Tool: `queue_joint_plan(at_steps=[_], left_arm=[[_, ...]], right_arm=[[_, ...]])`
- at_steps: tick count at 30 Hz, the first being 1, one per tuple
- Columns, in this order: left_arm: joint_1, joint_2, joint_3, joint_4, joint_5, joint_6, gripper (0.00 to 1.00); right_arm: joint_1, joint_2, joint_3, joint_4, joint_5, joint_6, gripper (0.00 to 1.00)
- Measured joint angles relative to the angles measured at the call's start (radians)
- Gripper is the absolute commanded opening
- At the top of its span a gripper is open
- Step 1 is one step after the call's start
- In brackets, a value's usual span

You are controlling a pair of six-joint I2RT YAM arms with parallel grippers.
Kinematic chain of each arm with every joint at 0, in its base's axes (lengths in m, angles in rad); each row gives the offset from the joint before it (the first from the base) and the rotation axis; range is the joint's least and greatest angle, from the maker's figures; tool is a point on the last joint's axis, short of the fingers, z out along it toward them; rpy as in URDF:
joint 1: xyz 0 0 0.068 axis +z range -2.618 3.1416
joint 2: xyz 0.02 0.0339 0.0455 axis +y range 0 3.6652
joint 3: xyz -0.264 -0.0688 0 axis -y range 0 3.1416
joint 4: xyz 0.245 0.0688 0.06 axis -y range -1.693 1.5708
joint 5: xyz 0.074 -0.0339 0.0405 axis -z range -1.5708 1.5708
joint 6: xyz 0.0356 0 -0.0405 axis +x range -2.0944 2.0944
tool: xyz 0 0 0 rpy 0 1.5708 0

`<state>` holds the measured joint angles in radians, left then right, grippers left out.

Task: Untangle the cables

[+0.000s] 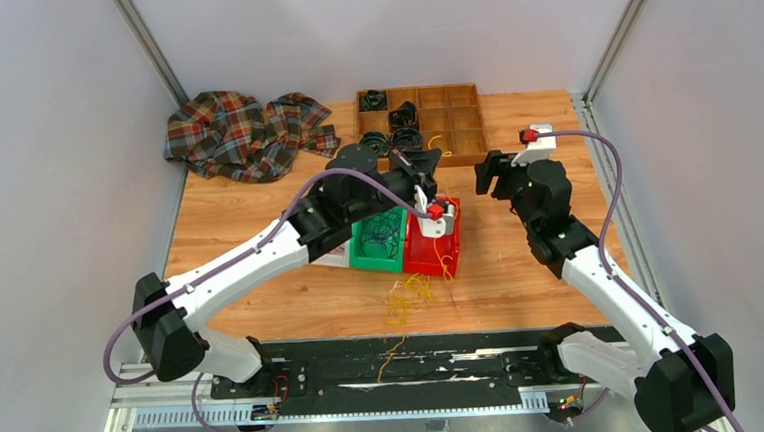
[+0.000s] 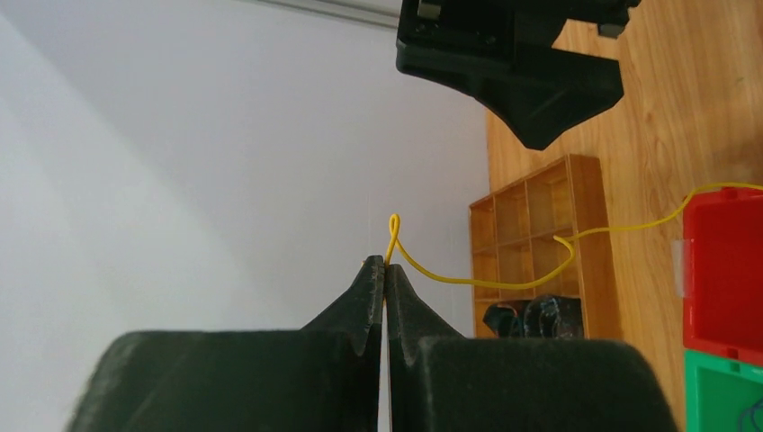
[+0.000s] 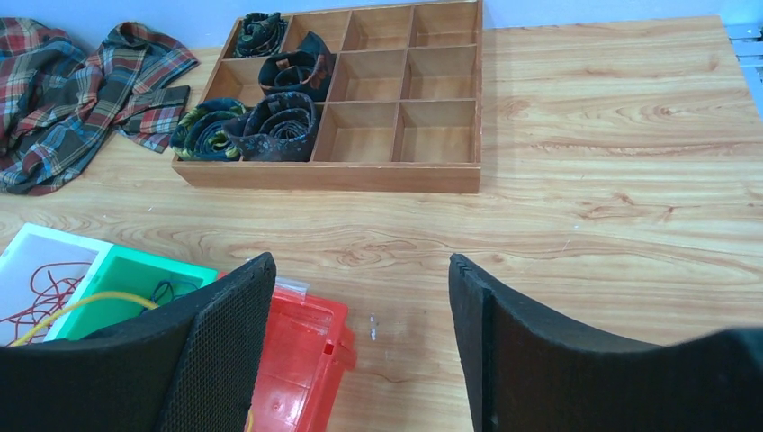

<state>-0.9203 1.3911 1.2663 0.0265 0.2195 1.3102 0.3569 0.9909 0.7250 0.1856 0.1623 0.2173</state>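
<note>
Left gripper (image 2: 385, 274) pinched the yellow cable (image 2: 490, 281) at its tips, right gripper (image 3: 360, 263) stood spread, empty; the strand was probably best drawn slowly away from the red bin (image 2: 724, 270) to its right.

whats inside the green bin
Tangled dark purple-blue cables lie in the green bin. The left arm overhangs the bin's far left corner in the top view, so whatever lies there is hidden.
</note>
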Motion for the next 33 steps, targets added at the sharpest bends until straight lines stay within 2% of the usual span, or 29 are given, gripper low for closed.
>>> queue_joint_plan(at_steps=[12,23,28,33], left_arm=[[0.01,0.099,0.146,0.099,-0.127,0.031,0.01],[0.015,0.091,0.095,0.119,-0.126,0.085,0.01],[0.005,0.05,-0.039,0.103,-0.116,0.002,0.01],[-0.023,0.051,-0.123,-0.006,-0.09,-0.114,0.01]], right_arm=[[0.0,0.0,-0.004,0.006,-0.001,0.029,0.68],[0.0,0.002,-0.029,0.012,-0.005,0.05,0.66],[0.0,0.002,-0.029,0.012,-0.004,0.053,0.66],[0.0,-0.015,-0.034,0.011,0.004,0.053,0.66]])
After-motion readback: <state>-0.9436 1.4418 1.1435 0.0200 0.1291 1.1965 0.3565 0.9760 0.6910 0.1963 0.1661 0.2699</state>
